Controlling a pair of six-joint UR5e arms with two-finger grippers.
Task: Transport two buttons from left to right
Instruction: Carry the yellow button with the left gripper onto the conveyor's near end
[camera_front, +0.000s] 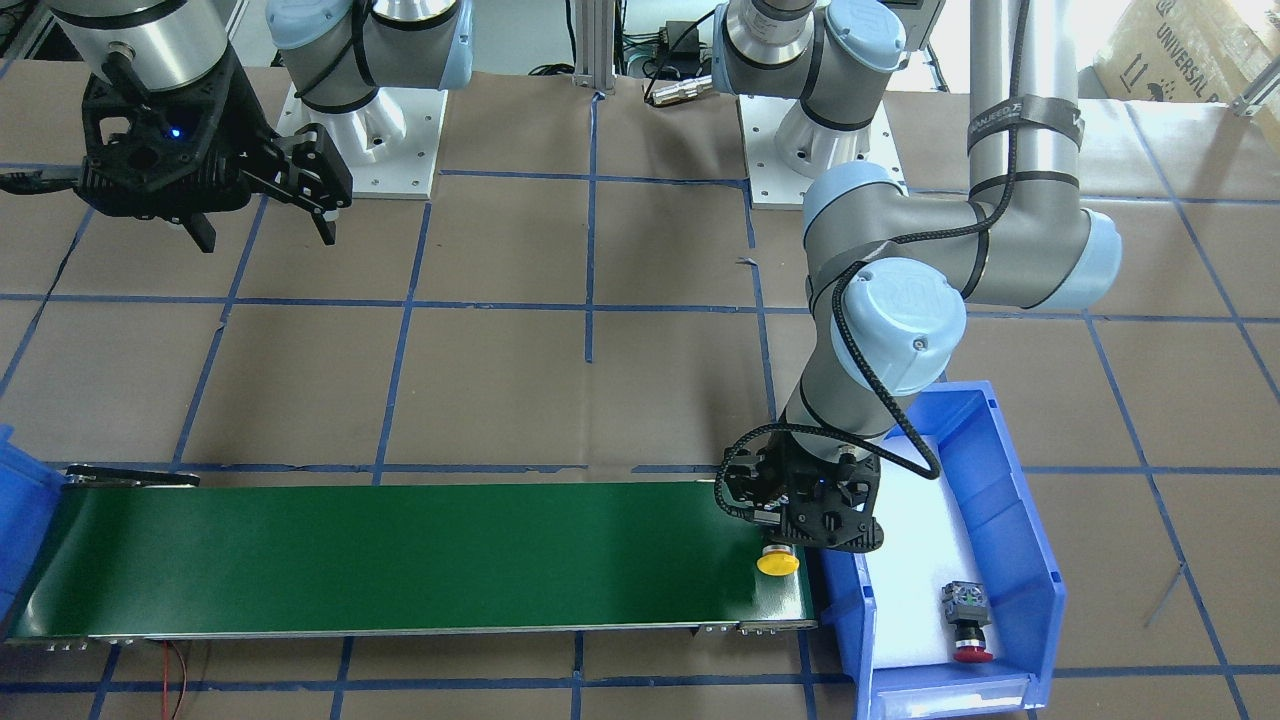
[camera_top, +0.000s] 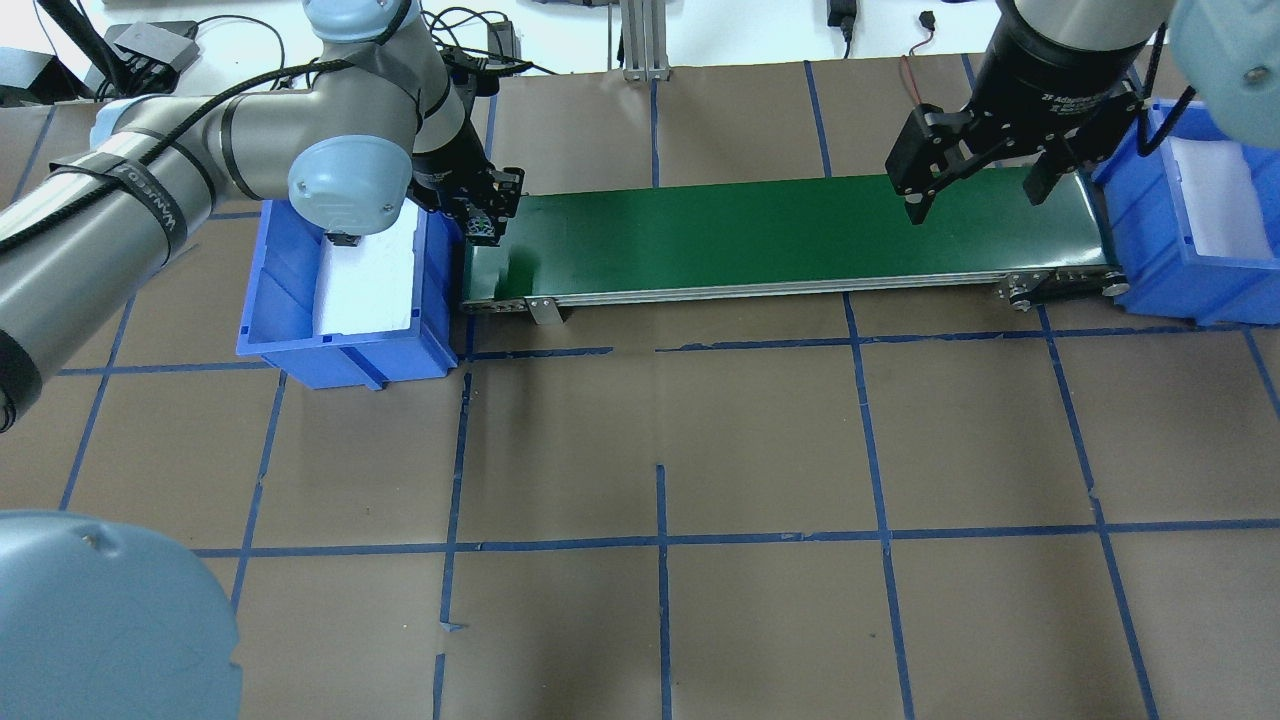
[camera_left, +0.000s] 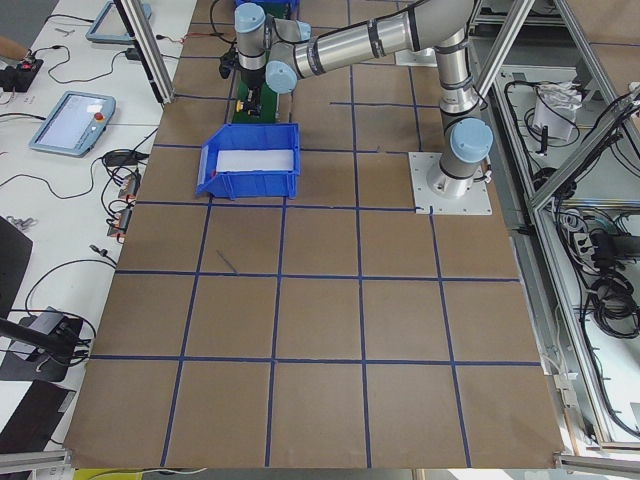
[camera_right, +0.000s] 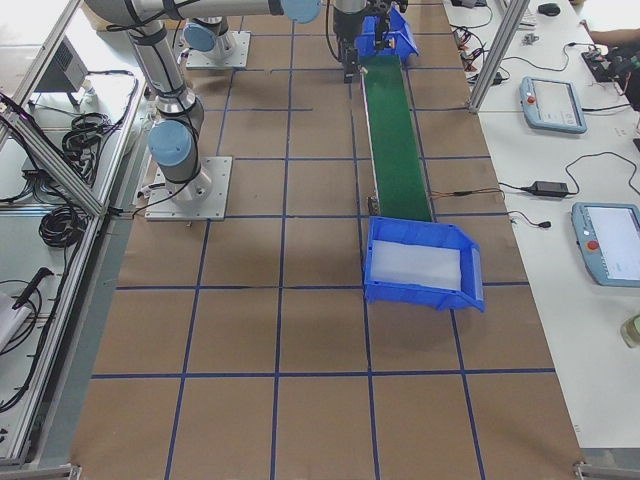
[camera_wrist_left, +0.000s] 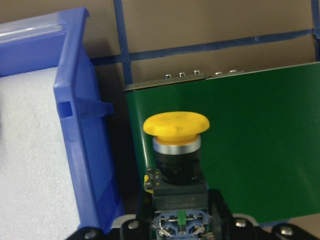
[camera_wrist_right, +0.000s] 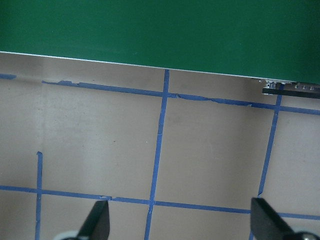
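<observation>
Left gripper (camera_front: 780, 545), fingers clasping the yellow button (camera_front: 777, 563) above the belt's (camera_front: 400, 550) end (right gripper (camera_top: 975, 200) fingers spread wide, empty).

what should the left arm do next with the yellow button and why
Probably ease the left end effector down and open it: it grips the yellow mushroom-capped push-button over the end of the green conveyor belt beside the blue plastic bin. The right end effector hangs open at the other end.

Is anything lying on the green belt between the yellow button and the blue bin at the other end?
Nothing visible: the belt is bare from the yellow button, held in the left gripper, to the far bin.
</observation>
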